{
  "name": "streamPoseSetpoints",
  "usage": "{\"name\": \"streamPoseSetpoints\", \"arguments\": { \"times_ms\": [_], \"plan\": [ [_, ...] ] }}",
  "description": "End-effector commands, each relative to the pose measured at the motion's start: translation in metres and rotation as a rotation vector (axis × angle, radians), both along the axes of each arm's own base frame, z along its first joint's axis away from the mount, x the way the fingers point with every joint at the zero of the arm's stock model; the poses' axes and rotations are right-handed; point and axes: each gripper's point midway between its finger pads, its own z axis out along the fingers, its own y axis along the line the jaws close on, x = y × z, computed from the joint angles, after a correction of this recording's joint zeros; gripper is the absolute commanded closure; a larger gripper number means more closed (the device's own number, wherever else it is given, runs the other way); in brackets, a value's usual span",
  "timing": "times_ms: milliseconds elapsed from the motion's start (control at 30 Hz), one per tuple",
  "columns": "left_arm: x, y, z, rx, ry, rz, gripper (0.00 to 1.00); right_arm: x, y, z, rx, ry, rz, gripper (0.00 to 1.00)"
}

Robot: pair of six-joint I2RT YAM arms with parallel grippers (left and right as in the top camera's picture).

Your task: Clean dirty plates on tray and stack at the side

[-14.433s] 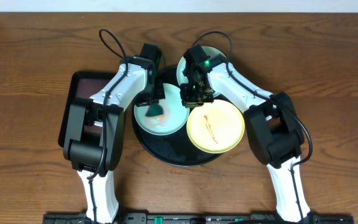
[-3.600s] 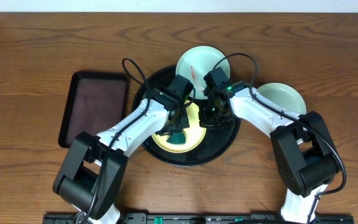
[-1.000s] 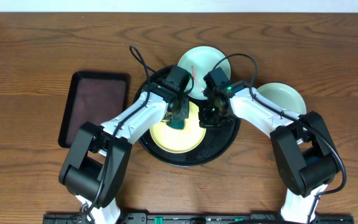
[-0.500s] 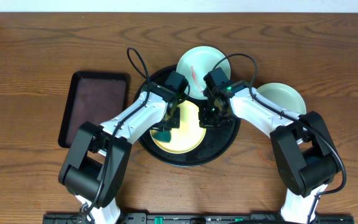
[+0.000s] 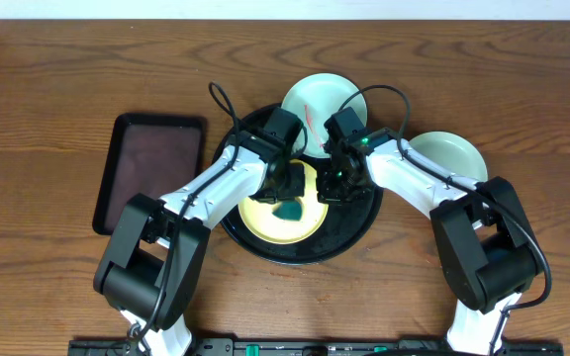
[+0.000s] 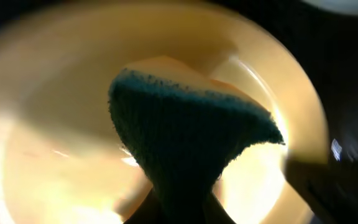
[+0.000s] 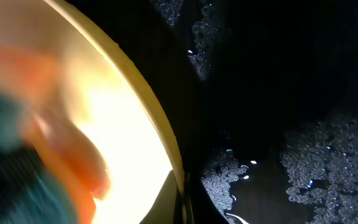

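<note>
While the left gripper, jaws clenched on a teal sponge, scrubs the yellow plate lying on the tray, the right gripper seems to pinch that plate's right rim in its jaws. Next, I judge, it goes onto the turquoise plate on the surface, right; a smeared plate awaits cleaning.

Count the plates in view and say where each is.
3. The yellow plate lies on the black tray under the sponge; one turquoise plate at the tray's far edge; the other turquoise plate on the table right of the tray.
</note>
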Motion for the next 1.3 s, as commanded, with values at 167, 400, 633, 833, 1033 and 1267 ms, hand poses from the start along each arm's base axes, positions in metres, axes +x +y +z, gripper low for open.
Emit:
{"name": "streamPoseSetpoints", "arguments": {
  "times_ms": [167, 400, 633, 833, 1033, 1267],
  "plan": [
    [0.027, 0.051, 0.002, 0.257, -0.138, 0.198, 0.93, 0.000, -0.003, -0.004, -0.008, 0.010, -0.006, 0.99],
    [-0.016, 0.018, -0.004, 0.079, 0.072, 0.042, 0.93, 0.000, -0.003, -0.004, -0.008, 0.010, -0.006, 0.99],
    [-0.043, -0.021, 0.006, -0.149, 0.203, -0.061, 0.93, 0.000, -0.003, -0.004, -0.008, 0.010, -0.006, 0.99],
    [-0.001, 0.004, 0.000, 0.005, 0.019, 0.020, 0.93, -0.001, -0.003, -0.003, -0.006, 0.014, -0.006, 0.99],
    [0.033, 0.047, 0.001, 0.209, -0.138, 0.144, 0.93, -0.002, -0.003, -0.003, -0.007, 0.017, -0.006, 0.99],
    [0.014, 0.081, -0.002, 0.354, -0.070, 0.171, 0.92, -0.002, -0.003, -0.003, -0.004, 0.018, -0.006, 0.99]
  ]
}}
